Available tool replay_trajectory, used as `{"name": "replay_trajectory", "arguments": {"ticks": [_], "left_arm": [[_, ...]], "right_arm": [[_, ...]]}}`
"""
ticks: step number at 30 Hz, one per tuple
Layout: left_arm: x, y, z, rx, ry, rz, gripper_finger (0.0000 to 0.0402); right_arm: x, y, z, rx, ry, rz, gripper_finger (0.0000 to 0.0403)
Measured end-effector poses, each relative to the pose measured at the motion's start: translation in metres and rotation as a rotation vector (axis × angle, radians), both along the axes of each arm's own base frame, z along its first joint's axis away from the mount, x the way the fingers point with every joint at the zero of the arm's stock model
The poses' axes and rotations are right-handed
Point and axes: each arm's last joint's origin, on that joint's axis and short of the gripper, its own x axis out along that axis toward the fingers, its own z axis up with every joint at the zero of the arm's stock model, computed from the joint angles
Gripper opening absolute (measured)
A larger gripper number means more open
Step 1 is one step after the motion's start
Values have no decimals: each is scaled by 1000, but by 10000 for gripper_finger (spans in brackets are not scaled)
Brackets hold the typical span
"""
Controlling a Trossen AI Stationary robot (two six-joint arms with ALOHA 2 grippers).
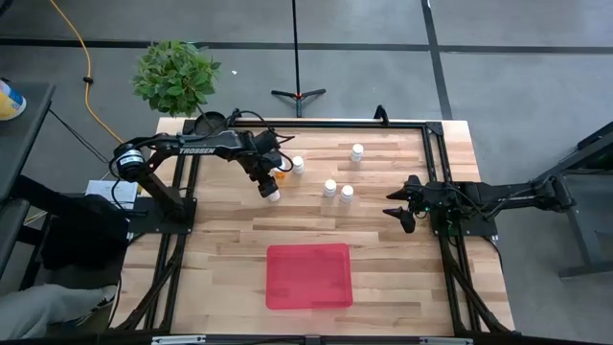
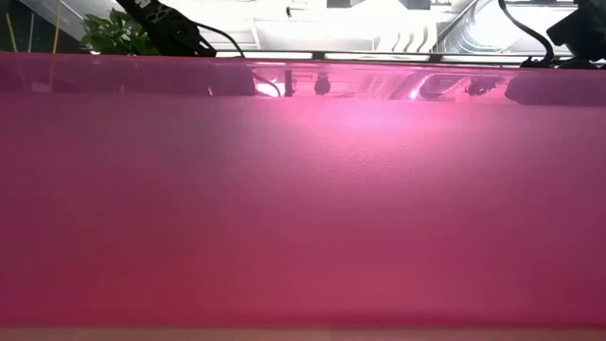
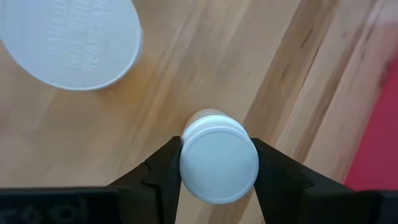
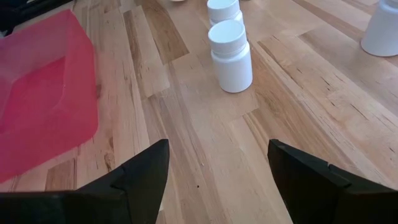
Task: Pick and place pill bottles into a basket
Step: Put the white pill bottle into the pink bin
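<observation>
Nearest the front edge of the worktop (image 1: 402,287), the red basket (image 1: 308,276) is lying flat with nothing visible inside it; in the low view its wall is filling almost the whole picture. Farther back, the right end effector (image 1: 398,213) is waiting near the right side of the worktop, its fingers standing apart and gripping nothing, with two white pill bottles (image 4: 231,56) showing ahead of it in its wrist view. Beyond that, toward the left rear, the left end effector (image 3: 219,167) is clamping a white-capped pill bottle (image 3: 219,163) between its two fingers (image 3: 163,175); from above, that bottle (image 1: 272,193) is sitting at the tip of the left arm, just beside an orange-bodied bottle (image 1: 282,176). Another white cap (image 3: 69,41) is showing close by in the left wrist view. Four more bottles are standing in a loose group across the middle rear, the farthest (image 1: 357,151) near the back edge. Step in hand, as judged: the grasp on this bottle looks made, and the lift looks not yet begun. The next move would be calling for a straight rise clear of the orange neighbour, then a carry forward to the basket, well apart from here, and a release over it.
</observation>
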Motion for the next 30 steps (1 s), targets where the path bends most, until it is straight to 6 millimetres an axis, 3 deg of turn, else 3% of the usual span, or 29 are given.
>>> {"name": "replay_trajectory", "arguments": {"ticks": [9,17,23,30], "left_arm": [[-2,-3,18,-33,-58,-5,197],[-9,-6,82,55,-259,19,196],[-31,-16,133,158,-424,83,196],[-61,-27,178,308,-606,199,196]], "right_arm": [[0,0,0,2,0,3,263],[0,0,0,3,1,9,263],[0,0,0,-2,5,10,263],[0,0,-1,-2,8,11,263]]}}
